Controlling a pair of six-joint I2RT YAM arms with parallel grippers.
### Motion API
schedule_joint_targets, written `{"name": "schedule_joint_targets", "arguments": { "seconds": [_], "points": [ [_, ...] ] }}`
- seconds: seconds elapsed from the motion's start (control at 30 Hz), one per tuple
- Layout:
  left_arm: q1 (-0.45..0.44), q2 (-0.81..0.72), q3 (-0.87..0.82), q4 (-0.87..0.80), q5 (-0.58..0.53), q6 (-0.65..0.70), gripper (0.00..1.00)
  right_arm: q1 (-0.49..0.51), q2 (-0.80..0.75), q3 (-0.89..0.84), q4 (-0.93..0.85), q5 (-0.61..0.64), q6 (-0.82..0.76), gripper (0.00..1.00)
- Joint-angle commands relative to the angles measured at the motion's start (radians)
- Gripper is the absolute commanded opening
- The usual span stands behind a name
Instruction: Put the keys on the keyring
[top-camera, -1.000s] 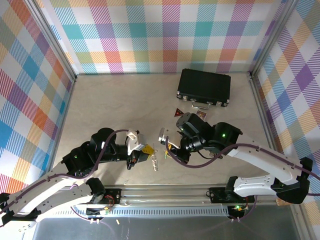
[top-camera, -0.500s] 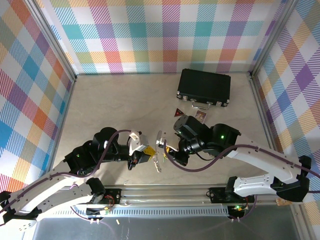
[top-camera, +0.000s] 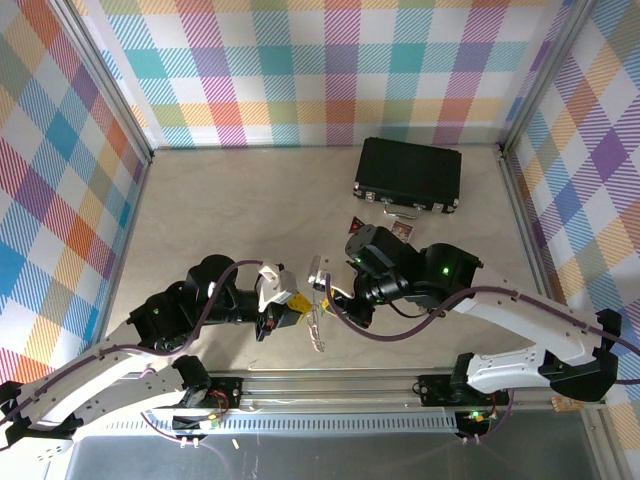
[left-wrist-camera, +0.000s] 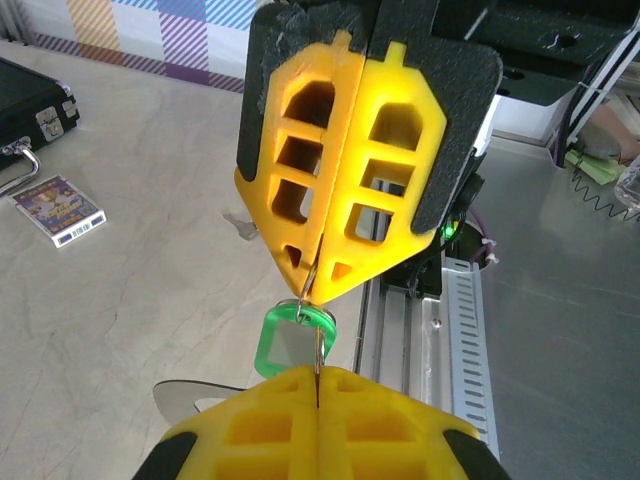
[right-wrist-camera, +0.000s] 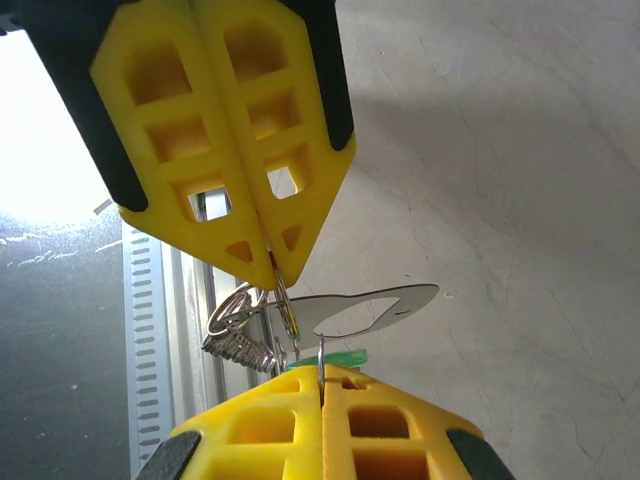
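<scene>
Two closed tools, the left gripper and the right gripper, pinch the thin wire of the keyring above the table on the near side of the black case, with the green key between their tips. If you pull them apart unevenly, the wire may slip free or bend. Print on the card beside the case is too small to read.

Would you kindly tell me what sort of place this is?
Probably a robotics lab test cell: plaid wall panels on an aluminium frame enclose a tabletop, with a mounting rail along its near edge.
</scene>
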Motion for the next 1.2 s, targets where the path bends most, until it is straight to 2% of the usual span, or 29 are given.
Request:
{"name": "schedule_joint_targets", "arguments": {
  "seconds": [0.0,1.17],
  "points": [
    [-0.013,-0.01,0.018,0.051,0.021,0.003,0.0,0.008,0.009,0.029,-0.013,-0.023,0.023,0.0],
    [-0.016,-0.025,0.02,0.038,0.006,0.009,0.0,0.007,0.017,0.034,0.001,-0.066,0.017,0.0]
  ]
}}
